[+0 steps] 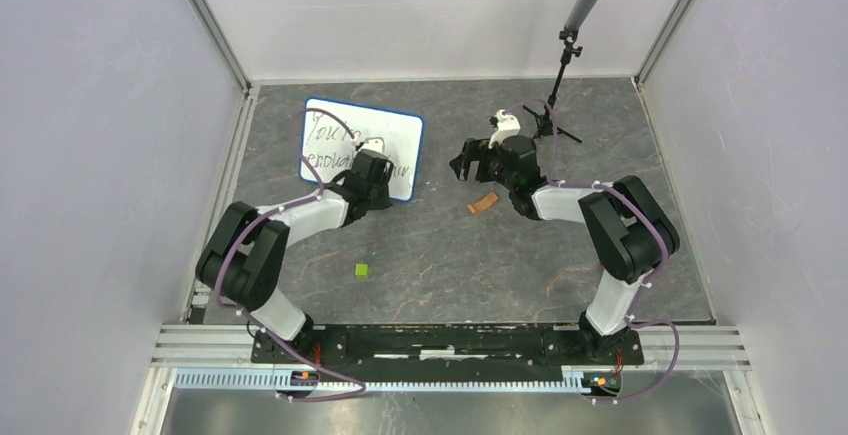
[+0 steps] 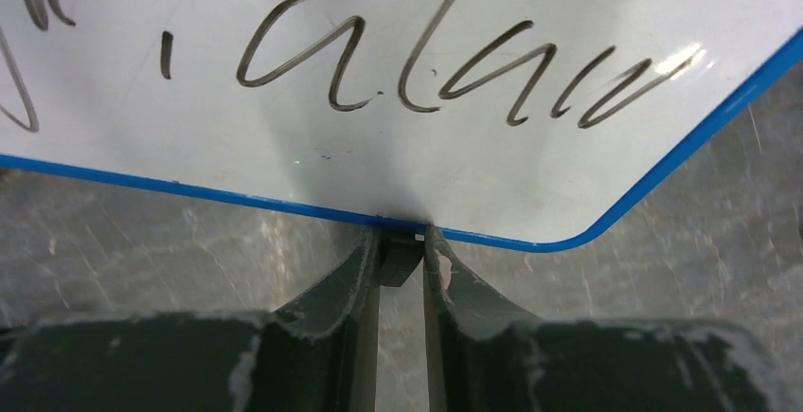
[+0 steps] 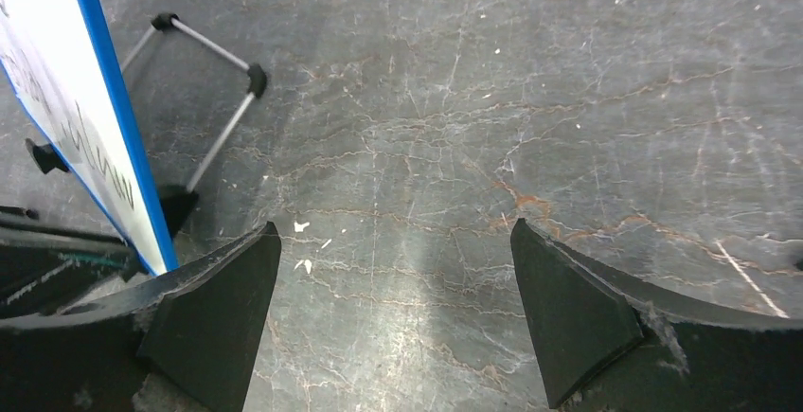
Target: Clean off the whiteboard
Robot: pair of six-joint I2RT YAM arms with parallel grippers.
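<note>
The whiteboard (image 1: pixel 350 135), white with a blue frame and black handwriting, lies at the back left of the table. My left gripper (image 1: pixel 378 177) is at its near edge, shut on a small black foot (image 2: pixel 401 259) under the blue frame (image 2: pixel 237 199); the writing fills the left wrist view (image 2: pixel 379 71). My right gripper (image 1: pixel 468 160) is open and empty, just right of the board and apart from it. In the right wrist view the board (image 3: pixel 85 118) shows nearly edge-on at the left, and the gripper (image 3: pixel 393 279) hangs over bare table.
A small brown object (image 1: pixel 483 205) lies near my right wrist. A green cube (image 1: pixel 361 270) sits at the front centre. A microphone on a tripod (image 1: pixel 570 45) stands at the back right. A thin metal leg with black tips (image 3: pixel 223 128) lies beyond the board.
</note>
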